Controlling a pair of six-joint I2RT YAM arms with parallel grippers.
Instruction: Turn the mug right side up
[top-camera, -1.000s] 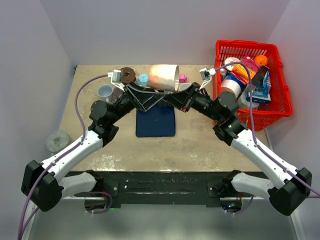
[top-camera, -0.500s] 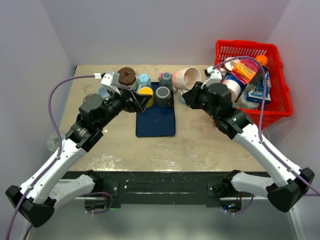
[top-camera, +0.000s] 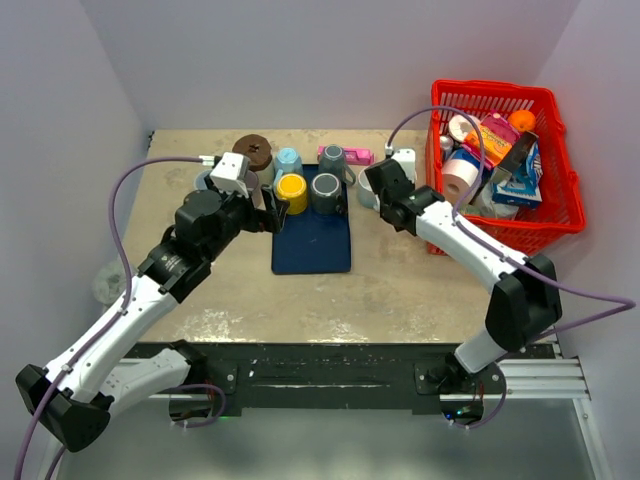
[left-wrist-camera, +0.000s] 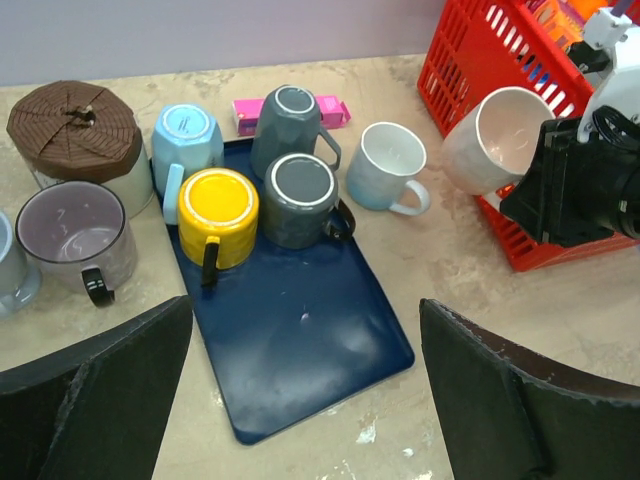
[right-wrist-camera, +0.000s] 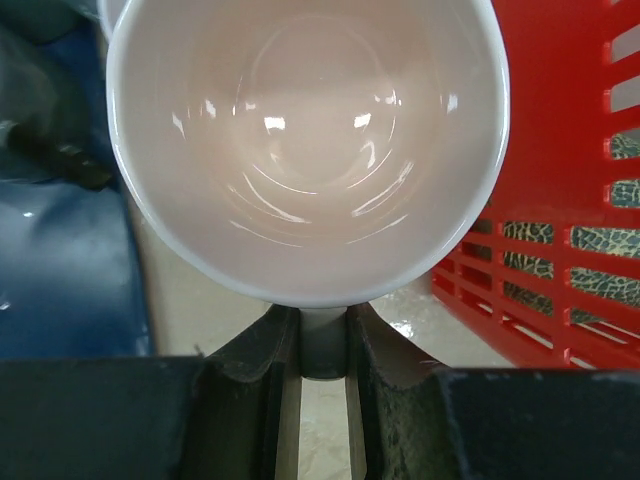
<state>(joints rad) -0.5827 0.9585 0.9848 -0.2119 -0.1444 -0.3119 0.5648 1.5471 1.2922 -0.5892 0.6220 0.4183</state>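
**Right jaws:** clenched on the handle of the pale pink mug (right-wrist-camera: 305, 150), with a dark finger (right-wrist-camera: 270, 370) pressed to either side of it. The mug's mouth faces the right wrist camera squarely (its glossy inside fills most of that view). In the left wrist view the same mug lies tilted on its side in the grasp. Its mouth is turned away from the tray, and it sits just in front of the red basket (left-wrist-camera: 465, 70). Whether it touches the bench (left-wrist-camera: 470, 290) cannot be told.

**Left jaws:** released, spread wide and grasping nothing. The navy tray (left-wrist-camera: 300, 350) shows between the two fingers.

**On the tray, mouth down:** a yellow mug (left-wrist-camera: 215, 205), a dark grey mug (left-wrist-camera: 300, 190) touching it, and a second grey mug (left-wrist-camera: 288, 125) behind. A light blue mug (left-wrist-camera: 185, 135), also inverted, sits at the tray's left edge.

**Off the tray, upright:** a white mug (left-wrist-camera: 388, 165) between the tray and the held mug, and a lilac mug (left-wrist-camera: 70, 235) to the left.

**Behind:** a brown-lidded jar (left-wrist-camera: 75, 125) and a pink box (left-wrist-camera: 248, 115).
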